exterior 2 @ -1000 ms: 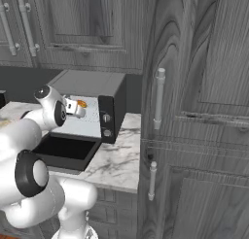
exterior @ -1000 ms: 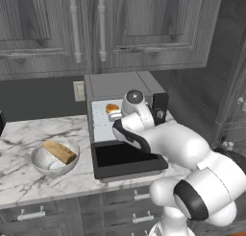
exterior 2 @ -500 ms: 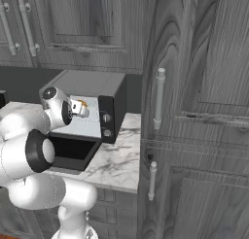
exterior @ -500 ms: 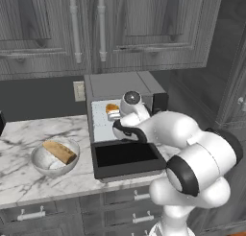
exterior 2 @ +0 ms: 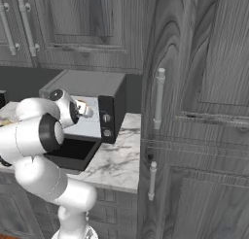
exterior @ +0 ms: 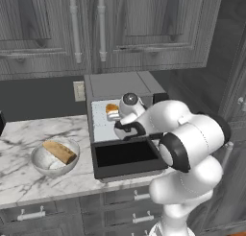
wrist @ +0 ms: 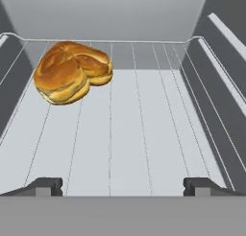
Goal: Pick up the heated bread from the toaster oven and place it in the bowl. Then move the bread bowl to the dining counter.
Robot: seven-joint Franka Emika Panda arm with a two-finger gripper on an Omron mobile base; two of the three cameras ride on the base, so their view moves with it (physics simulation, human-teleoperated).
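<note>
The toaster oven (exterior: 126,122) is seen on the marble counter (exterior: 19,177) under the grey wall cabinets (exterior: 86,29), with its black door (exterior: 126,158) dropped down flat toward the robot. Its black knob panel (exterior 2: 107,119) is seen on the right side of the box in the right base view.

The heated bread (wrist: 72,72) is found inside the toaster oven, on the wire rack (wrist: 144,134), toward the back and to the left of the cavity in the hand view (a golden, bumpy piece of joined lobes). In the left base view the heated bread (exterior: 112,109) is glimpsed as a small orange spot in the oven's opening, just left of the robot's hand.

The gripper (wrist: 122,186) is held at the mouth of the toaster oven, pointed into the cavity, with its jaws spread wide and nothing between them. Both fingertips (wrist: 45,184) are seen low in the hand view, well short of the heated bread; no contact is made. In the left base view the gripper (exterior: 115,116) is seen at the oven's opening, above the dropped door.

The bowl (exterior: 55,157) is placed on the marble counter to the left of the toaster oven, apart from it. A longer tan bread piece (exterior: 60,152) is lying in the bowl, slanted across it. A wall outlet (exterior: 79,90) is seen just left of the toaster oven's top.
</note>
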